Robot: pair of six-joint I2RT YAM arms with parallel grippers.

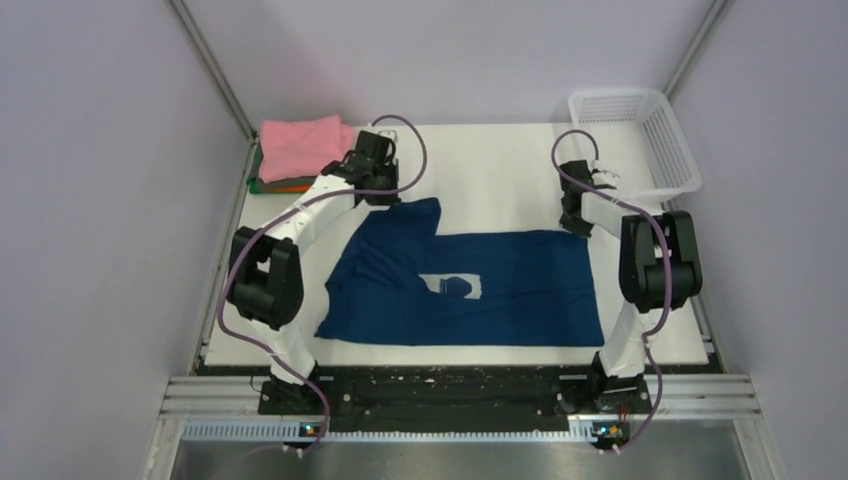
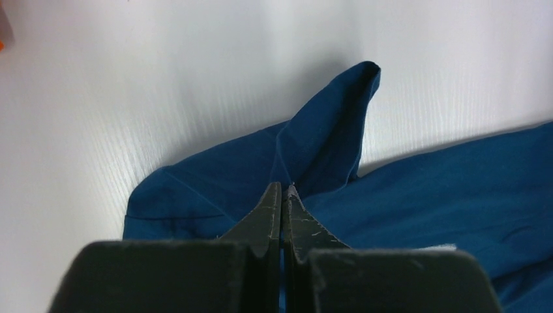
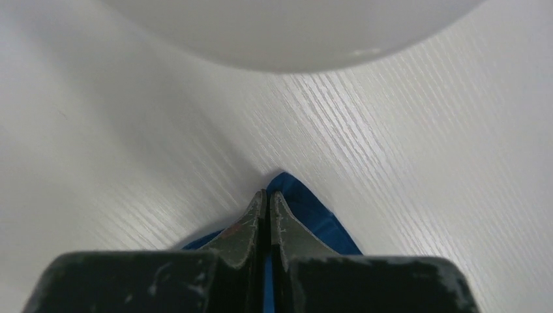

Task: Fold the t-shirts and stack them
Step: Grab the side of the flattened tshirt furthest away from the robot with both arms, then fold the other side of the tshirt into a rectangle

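Note:
A navy t-shirt [image 1: 470, 285] with a white chest print [image 1: 452, 285] lies spread on the white table, half folded. My left gripper [image 1: 385, 200] is shut on the shirt's far left part, near a sleeve; in the left wrist view the cloth [image 2: 313, 150] rises in a peak from my closed left gripper [image 2: 282, 189]. My right gripper [image 1: 578, 225] is shut on the shirt's far right corner, which shows as a blue tip [image 3: 306, 202] beside my closed right gripper [image 3: 265, 194]. A folded pink shirt [image 1: 300, 145] tops a stack with orange and green edges [image 1: 280, 186] at the far left.
A white plastic mesh basket [image 1: 640, 140] stands at the far right corner, close behind the right gripper. The white table [image 1: 490, 170] has bare surface behind the navy shirt. Grey walls enclose the sides and back.

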